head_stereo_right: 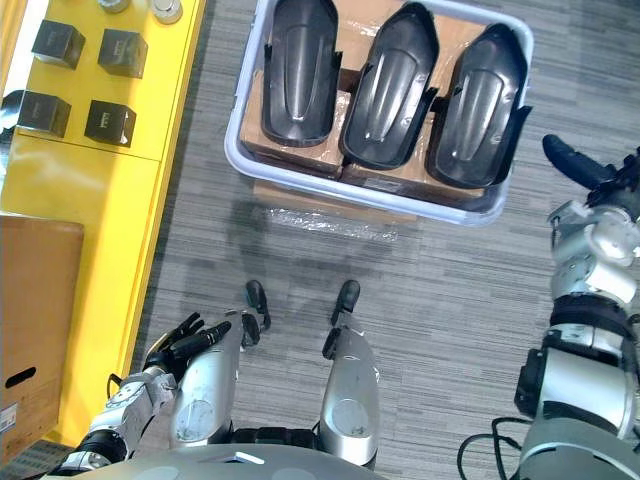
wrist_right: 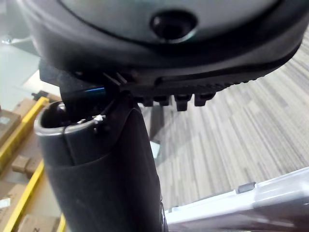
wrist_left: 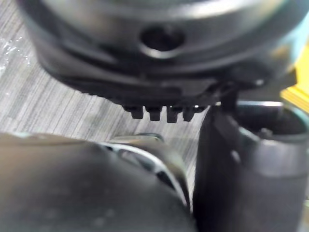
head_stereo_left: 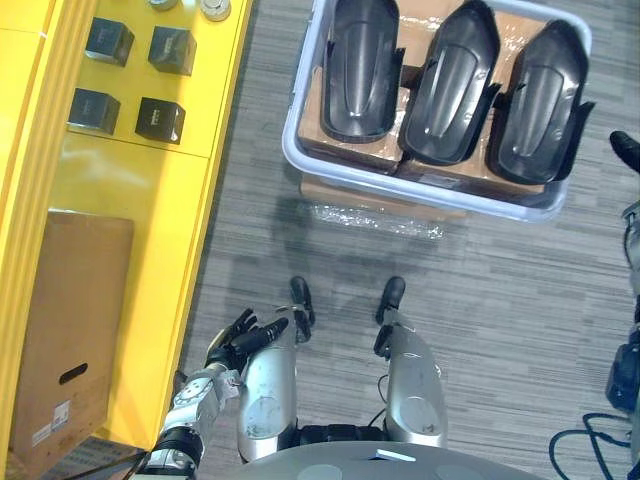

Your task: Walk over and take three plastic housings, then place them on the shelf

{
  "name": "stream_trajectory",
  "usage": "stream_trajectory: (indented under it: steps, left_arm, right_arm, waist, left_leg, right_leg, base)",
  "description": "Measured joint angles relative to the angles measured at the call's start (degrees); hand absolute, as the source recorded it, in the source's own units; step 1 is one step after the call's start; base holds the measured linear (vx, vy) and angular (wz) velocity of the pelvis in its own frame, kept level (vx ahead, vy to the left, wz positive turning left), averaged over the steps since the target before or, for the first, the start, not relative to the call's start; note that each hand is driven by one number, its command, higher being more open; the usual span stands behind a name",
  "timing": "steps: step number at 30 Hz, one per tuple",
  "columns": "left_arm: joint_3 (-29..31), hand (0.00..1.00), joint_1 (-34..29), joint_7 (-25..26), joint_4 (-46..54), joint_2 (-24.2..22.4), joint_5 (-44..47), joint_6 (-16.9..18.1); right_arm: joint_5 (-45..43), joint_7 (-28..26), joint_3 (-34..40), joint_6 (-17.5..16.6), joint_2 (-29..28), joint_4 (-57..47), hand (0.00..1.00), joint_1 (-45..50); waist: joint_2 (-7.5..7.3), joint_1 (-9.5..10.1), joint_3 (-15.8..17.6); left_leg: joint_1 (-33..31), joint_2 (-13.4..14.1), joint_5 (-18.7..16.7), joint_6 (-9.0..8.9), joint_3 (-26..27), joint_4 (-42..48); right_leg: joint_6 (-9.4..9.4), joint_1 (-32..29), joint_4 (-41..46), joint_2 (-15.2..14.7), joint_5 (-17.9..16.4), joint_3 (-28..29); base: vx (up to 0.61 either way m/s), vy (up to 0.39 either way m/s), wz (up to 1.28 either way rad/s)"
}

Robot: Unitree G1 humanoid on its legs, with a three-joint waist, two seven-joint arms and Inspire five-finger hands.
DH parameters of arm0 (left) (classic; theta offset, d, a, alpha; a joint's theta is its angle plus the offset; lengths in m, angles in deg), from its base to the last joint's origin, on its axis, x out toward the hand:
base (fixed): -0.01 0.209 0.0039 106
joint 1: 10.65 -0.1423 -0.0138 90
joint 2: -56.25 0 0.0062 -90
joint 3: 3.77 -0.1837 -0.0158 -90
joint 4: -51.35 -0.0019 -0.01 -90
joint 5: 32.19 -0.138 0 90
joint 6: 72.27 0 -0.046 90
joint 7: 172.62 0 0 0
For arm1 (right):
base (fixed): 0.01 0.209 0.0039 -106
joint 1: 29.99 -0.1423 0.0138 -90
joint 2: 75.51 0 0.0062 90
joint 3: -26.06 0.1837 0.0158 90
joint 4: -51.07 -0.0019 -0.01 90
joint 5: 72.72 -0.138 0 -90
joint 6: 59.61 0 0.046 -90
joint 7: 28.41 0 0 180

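Three black plastic housings lie side by side in a pale bin (head_stereo_left: 291, 150) on the floor ahead: the left housing (head_stereo_left: 360, 65), the middle housing (head_stereo_left: 450, 82) and the right housing (head_stereo_left: 540, 100). They rest on brown cardboard inside the bin. My left hand (head_stereo_left: 236, 340) hangs low at the lower left beside the yellow shelf (head_stereo_left: 150, 200), fingers straight and holding nothing. My right hand (head_stereo_right: 575, 163) is raised at the right edge, level with the bin's near right corner and apart from it. Its fingers are extended and hold nothing. Its thumb (wrist_right: 101, 164) stands free over the carpet.
The yellow shelf runs along the left and carries several small black cubes (head_stereo_left: 160, 120) and a brown cardboard box (head_stereo_left: 70, 340). A flat cardboard pack in plastic wrap (head_stereo_left: 370, 212) sticks out under the bin. Grey carpet (head_stereo_left: 480, 300) lies between me and the bin.
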Motion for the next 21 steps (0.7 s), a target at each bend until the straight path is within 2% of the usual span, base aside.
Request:
stream_trajectory:
  steps: [5, 17, 21]
  left_arm:
    - [-0.6, 1.00, 0.3, -0.3, 0.0, -0.6, 0.6, 0.2]
    - [-2.2, 1.00, 0.5, -0.9, -0.1, -1.6, 4.1, 0.2]
    - [-2.2, 1.00, 0.7, -1.1, -0.1, -1.7, 4.7, 0.2]
  right_arm:
    - [0.0, -0.1, -3.9, 2.8, 2.8, 4.5, 1.00, -4.5]
    - [0.1, -1.5, -8.2, 4.1, 4.8, 10.4, 1.00, -9.8]
    - [0.1, -1.7, -8.2, 4.2, 6.1, 12.7, 1.00, -11.8]
  waist:
    - [1.13, 1.02, 0.3]
    - [3.92, 1.63, 0.6]
    - [4.29, 2.11, 0.7]
  left_leg:
    - [-0.5, -0.7, 0.1, 0.14, -1.0, 0.5]
    - [-2.4, -2.3, 1.1, 0.79, -1.5, -0.3]
    - [-3.6, -2.3, 1.5, 0.82, -1.6, -0.3]
  right_leg:
    - [0.03, -0.5, 1.0, -0.6, 0.0, -0.2]
    - [0.30, -2.7, 2.0, -2.2, 0.1, -0.7]
    - [0.18, -4.3, 2.9, -2.4, 0.0, -0.8]
  base:
    - [-0.01, 0.013, 0.03]
    - [-0.02, 0.012, 0.04]
    - [0.00, 0.000, 0.00]
